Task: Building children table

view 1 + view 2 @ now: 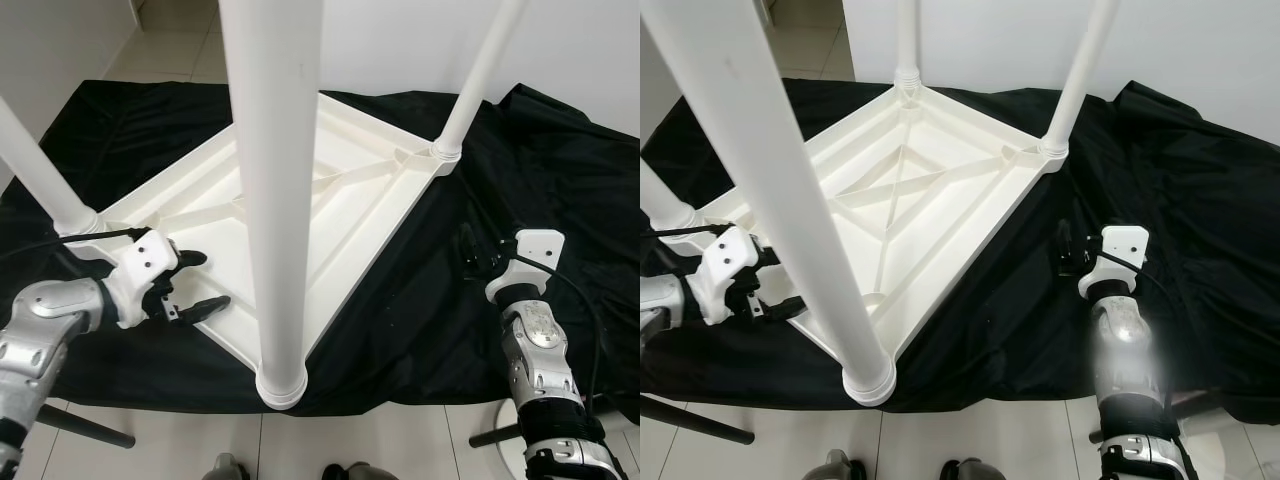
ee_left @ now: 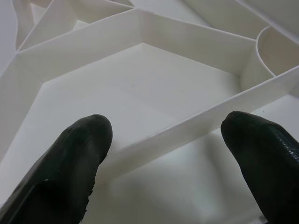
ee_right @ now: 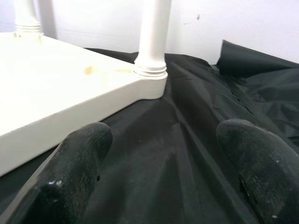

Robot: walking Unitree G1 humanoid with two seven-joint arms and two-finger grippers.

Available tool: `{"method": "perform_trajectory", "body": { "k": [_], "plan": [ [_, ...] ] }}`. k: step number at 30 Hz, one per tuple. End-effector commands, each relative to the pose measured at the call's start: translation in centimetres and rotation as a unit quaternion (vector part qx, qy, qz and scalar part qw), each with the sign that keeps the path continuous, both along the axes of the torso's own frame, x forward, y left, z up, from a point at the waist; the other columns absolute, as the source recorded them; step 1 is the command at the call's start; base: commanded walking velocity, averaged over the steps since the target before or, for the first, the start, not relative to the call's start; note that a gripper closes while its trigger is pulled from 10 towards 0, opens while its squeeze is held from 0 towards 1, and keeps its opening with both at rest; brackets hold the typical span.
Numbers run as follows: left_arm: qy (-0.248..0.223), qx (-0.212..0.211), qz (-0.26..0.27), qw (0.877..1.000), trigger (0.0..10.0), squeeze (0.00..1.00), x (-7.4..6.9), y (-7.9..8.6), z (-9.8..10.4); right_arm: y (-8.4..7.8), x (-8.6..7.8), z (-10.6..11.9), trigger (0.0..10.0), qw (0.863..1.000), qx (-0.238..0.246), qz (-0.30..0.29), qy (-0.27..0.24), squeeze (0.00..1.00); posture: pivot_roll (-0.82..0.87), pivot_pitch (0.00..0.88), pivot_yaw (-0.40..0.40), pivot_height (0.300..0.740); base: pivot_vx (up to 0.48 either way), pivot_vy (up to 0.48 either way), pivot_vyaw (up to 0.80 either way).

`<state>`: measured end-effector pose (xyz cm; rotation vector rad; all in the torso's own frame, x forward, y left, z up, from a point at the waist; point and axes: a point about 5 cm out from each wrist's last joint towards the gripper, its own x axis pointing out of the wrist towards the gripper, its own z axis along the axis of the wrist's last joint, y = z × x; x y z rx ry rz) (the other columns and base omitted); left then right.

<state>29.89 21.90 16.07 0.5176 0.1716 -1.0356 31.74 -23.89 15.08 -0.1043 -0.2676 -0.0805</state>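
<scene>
Tabletop (image 1: 350, 200): upside down on black cloth (image 1: 560, 170), legs up.
Left gripper (image 1: 195, 283): spread wide, astride an inner rib, the nearer arm.
Right gripper (image 3: 163, 154): wide, empty; table edge lies beside it, apart.

An upturned white table top (image 1: 940, 190) lies on a black cloth (image 1: 1180, 200), its legs standing upward (the nearest leg (image 1: 780, 200) crosses the frame). The left gripper (image 1: 775, 285) sits at the top's near-left edge, fingers spread. The right gripper (image 1: 1068, 250) hovers over cloth, beside the top's right edge.
</scene>
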Motion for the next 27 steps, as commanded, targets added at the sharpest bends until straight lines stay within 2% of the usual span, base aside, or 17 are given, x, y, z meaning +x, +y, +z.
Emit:
{"method": "perform_trajectory", "body": {
  "k": [1, 5, 10, 14, 16, 17, 19, 27],
  "plan": [
    [0.040, 0.037, -0.001, 0.999, 10.0, 0.00, -0.3, -0.2, -2.5, -0.2, -0.1, -0.4, 10.0, 1.000, -0.003, -0.002, 0.012, 0.00, -0.01, 0.123, -0.042, 0.740, 0.000, 0.000, 0.00],
    [0.028, 0.041, -0.002, 0.999, 10.0, 0.00, 0.3, -0.6, -2.4, -0.3, -0.2, -0.4, 10.0, 1.000, -0.004, -0.002, 0.012, 0.00, -0.01, 0.122, -0.041, 0.740, 0.000, 0.000, 0.00],
    [0.005, 0.036, 0.025, 0.999, 10.0, 0.00, 1.7, -0.9, -1.8, -0.3, -0.2, -0.4, 10.0, 1.000, -0.004, -0.002, 0.013, 0.00, -0.02, 0.120, -0.036, 0.740, 0.000, 0.000, 0.00],
    [0.003, 0.031, 0.039, 0.999, 10.0, 0.00, 2.5, -1.0, -1.6, -0.1, -0.2, -0.4, 10.0, 1.000, -0.004, -0.001, 0.013, 0.00, -0.02, 0.118, -0.032, 0.740, 0.000, 0.000, 0.00],
    [0.004, 0.064, 0.018, 0.998, 10.0, 0.00, 2.4, -1.0, -2.1, 0.0, -0.1, -0.4, 10.0, 1.000, -0.004, 0.000, 0.013, 0.00, -0.02, 0.118, -0.028, 0.740, 0.000, 0.000, 0.00],
    [0.004, 0.064, 0.018, 0.998, 10.0, 0.00, 2.4, -1.0, -2.1, 0.0, -0.1, -0.4, 10.0, 1.000, -0.004, 0.000, 0.013, 0.00, -0.02, 0.118, -0.028, 0.740, 0.000, 0.000, 0.00],
    [0.011, 0.091, -0.002, 0.996, 10.0, 0.00, 2.3, -1.0, -2.5, 0.0, -0.1, -0.4, 10.0, 1.000, -0.004, 0.000, 0.012, 0.00, -0.02, 0.117, -0.027, 0.740, 0.000, 0.000, 0.00],
    [0.025, 0.107, -0.032, 0.993, 10.0, 0.00, 2.7, -1.5, -2.2, 0.0, 0.0, -0.3, 10.0, 1.000, -0.003, -0.003, 0.010, 0.00, -0.01, 0.129, -0.021, 0.740, 0.000, 0.000, 0.00]
  ]
}}
